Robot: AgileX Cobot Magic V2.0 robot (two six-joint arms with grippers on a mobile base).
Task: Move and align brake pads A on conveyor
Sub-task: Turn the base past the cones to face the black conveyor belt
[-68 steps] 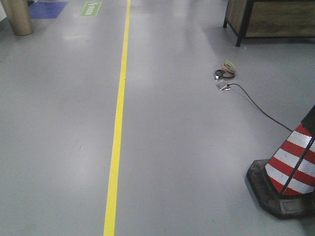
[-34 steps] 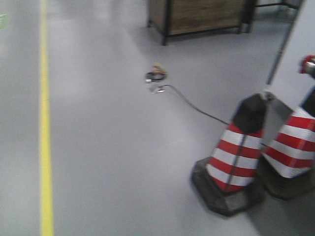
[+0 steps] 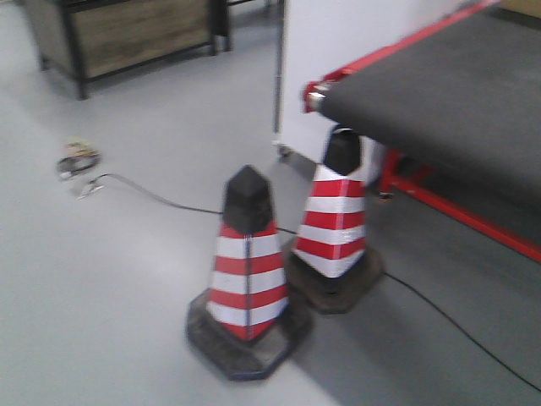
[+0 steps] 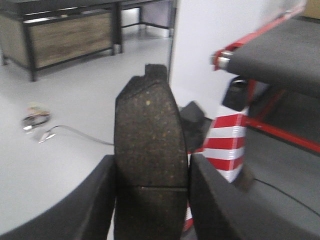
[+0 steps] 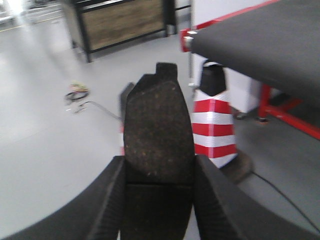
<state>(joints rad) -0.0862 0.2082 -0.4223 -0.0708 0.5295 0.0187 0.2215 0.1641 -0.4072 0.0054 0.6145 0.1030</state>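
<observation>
Now we're mid-carry, our left gripper (image 4: 151,165) clamped on a brake pad (image 4: 150,115) and our right gripper (image 5: 159,165) on a second brake pad (image 5: 159,120), both held upright, and next we need to reach the conveyor (image 3: 439,85) beyond the traffic cones (image 3: 247,262) and lay them down aligned.

A factory hall — grey coated floor (image 3: 118,288), striped traffic cones (image 3: 248,271), red-edged conveyor (image 3: 448,85).

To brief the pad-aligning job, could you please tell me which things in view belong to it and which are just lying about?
Job: left gripper holding left pad; right gripper holding right pad; conveyor.
Lying about: near cone, far cone, floor cable, wire bundle, wooden cabinet.
</observation>
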